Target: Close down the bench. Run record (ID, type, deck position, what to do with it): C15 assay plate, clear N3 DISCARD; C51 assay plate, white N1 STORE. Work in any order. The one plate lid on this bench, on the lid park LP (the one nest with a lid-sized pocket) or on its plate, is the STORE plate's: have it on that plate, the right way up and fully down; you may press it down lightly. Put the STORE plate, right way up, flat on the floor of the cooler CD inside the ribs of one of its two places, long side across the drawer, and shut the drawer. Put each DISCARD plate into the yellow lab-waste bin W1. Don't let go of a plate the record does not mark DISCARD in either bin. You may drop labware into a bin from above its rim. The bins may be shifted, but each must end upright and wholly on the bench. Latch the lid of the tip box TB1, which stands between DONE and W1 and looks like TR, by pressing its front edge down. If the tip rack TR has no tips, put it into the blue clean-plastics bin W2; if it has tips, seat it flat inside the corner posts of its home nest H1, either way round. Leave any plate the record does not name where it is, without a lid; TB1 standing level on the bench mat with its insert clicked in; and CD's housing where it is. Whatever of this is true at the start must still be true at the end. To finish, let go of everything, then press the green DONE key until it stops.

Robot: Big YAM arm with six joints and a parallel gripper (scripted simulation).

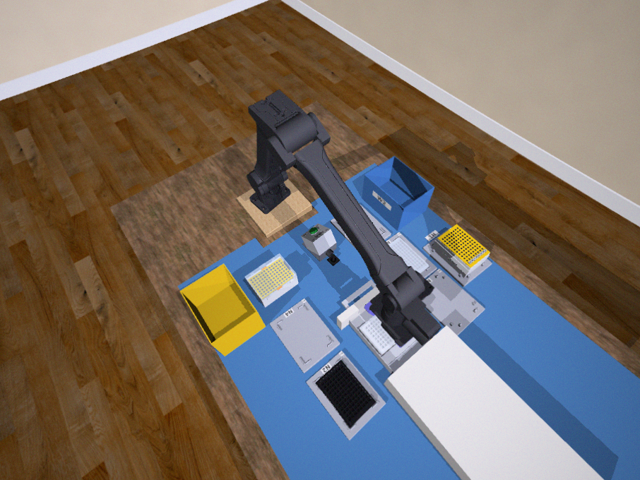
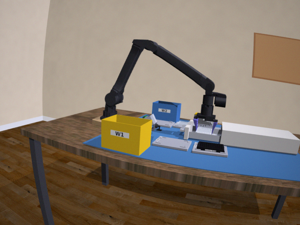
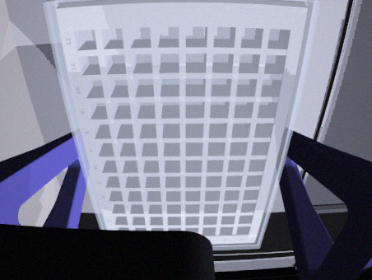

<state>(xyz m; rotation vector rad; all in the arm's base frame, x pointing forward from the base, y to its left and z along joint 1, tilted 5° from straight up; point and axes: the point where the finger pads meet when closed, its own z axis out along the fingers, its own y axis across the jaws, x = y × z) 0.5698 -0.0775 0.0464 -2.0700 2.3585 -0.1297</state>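
The big white cooler box [image 1: 491, 408] sits at five o'clock, its grey drawer [image 2: 193, 135] pulled open. My dark gripper [image 2: 205, 126] is clamped on the white lidded plate [image 3: 181, 119], low inside the drawer. I think I'm storing it. Next, set it flat, let go.

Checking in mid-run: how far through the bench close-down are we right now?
Done: the N1 nest is bare, and the white plate looks lidded. In hand: the gripper is shut on that plate, low inside the open cooler drawer. Left: release it, shut the drawer, drop the clear plate into W1, which looks empty, latch TB1, check the tip rack, then press DONE.
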